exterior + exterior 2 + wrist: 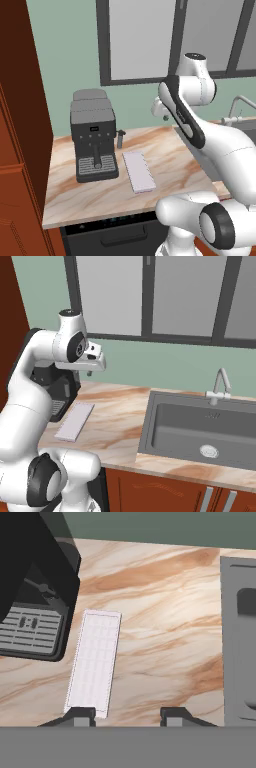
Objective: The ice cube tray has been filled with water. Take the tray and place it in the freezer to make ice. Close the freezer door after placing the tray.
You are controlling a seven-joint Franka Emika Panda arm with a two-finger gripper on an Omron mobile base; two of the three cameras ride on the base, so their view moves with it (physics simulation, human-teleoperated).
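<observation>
Over counter, end effector open, empty

Ice cube tray flat on marble counter, coffee machine crowding just beside one long edge, bare counter along the other, sink well apart

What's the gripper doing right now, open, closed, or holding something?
Gripper: open and empty, fingertips spread apart above the counter; the ice cube tray lies flat beside the coffee machine, not yet grasped.
</observation>
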